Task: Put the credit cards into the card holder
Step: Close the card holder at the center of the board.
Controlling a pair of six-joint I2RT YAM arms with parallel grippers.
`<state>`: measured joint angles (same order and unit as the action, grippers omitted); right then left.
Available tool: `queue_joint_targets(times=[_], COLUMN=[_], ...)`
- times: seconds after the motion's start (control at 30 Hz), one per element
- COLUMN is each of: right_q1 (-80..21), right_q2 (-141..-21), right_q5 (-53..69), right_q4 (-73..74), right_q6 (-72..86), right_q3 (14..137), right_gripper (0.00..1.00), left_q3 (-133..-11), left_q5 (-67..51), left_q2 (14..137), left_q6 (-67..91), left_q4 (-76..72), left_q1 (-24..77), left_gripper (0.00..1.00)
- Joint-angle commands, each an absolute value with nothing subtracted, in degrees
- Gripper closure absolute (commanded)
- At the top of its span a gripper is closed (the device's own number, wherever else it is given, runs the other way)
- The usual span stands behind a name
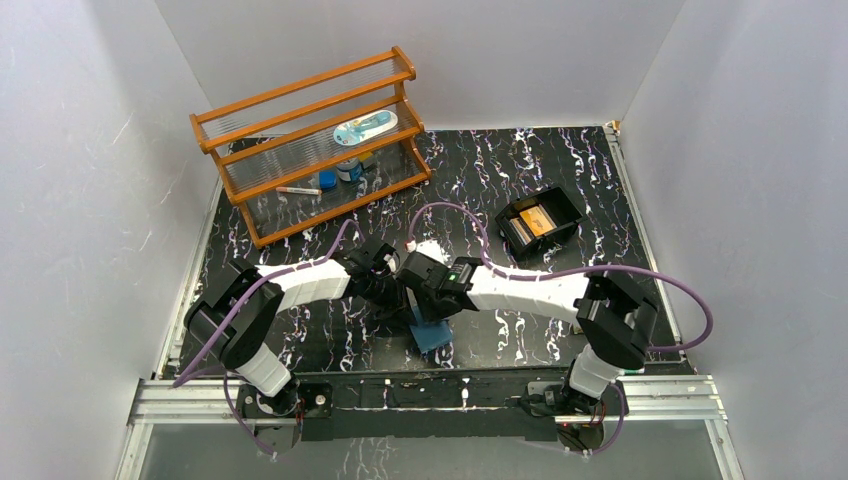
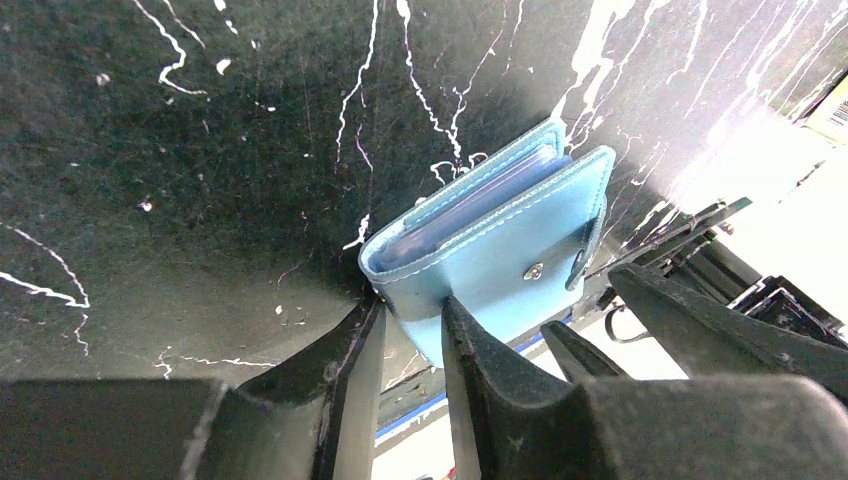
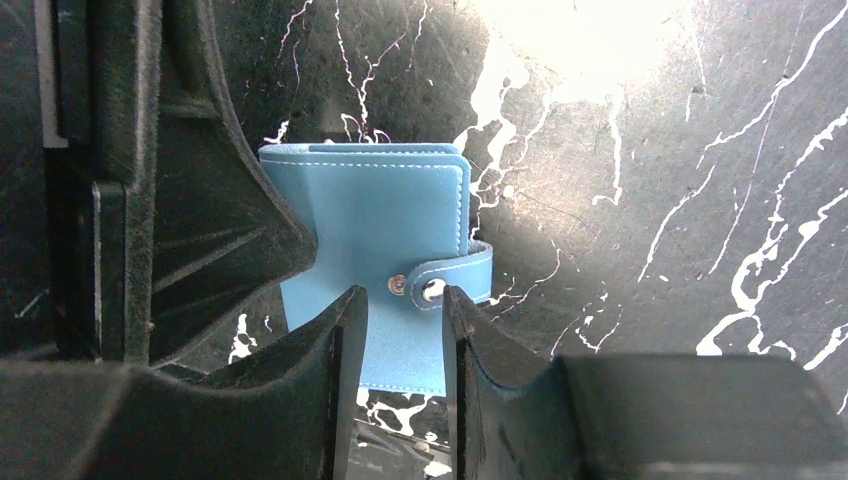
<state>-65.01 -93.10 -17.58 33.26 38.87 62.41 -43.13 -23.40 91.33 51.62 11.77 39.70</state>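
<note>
The card holder [image 1: 435, 337] [image 2: 500, 250] [image 3: 370, 220], a blue wallet, is folded shut at the near middle of the table. My left gripper [image 2: 412, 305] is shut on its spine corner. My right gripper [image 3: 403, 295] stands open just over its cover, the fingers either side of the snap stud and the tab [image 3: 455, 275]. The tab wraps round the front edge, its snap lying beside the stud. Both grippers meet over the holder in the top view. One orange credit card [image 1: 537, 220] lies in the black tray [image 1: 563, 205] at the back right. The holder's inside is hidden.
A wooden rack [image 1: 310, 140] with small items on its shelves stands at the back left. A metal rail [image 1: 430, 395] runs along the near table edge, close to the holder. White walls enclose the table on three sides.
</note>
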Motion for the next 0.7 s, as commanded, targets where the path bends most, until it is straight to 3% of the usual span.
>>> queue_joint_targets(times=[0.0, 0.3, 0.57, 0.6, 0.67], right_q1=[-65.98, -66.69, -66.97, -66.96, -66.95], right_q2=[-95.02, -97.23, -96.01, -95.83, -95.35], right_q5=[-21.81, -23.68, -23.42, -22.59, -21.45], right_q4=[35.95, 37.05, 36.22, 35.76, 35.1], right_q6=[38.59, 38.32, 38.32, 38.21, 38.13], right_q3=[65.79, 66.15, 65.61, 65.57, 65.03], right_gripper=[0.59, 0.65, 0.86, 0.86, 0.72], left_q3=[-42.84, -42.73, -42.73, -42.72, -42.65], left_q5=[-20.5, -20.46, -20.48, -20.48, -20.48], left_q2=[91.73, 91.49, 91.51, 91.49, 91.41], left_q6=[50.98, 50.98, 50.91, 50.89, 50.97], left_q4=[14.25, 14.17, 14.16, 14.15, 14.15], left_q1=[39.81, 39.81, 39.81, 39.86, 39.81], left_gripper=[0.74, 0.74, 0.74, 0.74, 0.74])
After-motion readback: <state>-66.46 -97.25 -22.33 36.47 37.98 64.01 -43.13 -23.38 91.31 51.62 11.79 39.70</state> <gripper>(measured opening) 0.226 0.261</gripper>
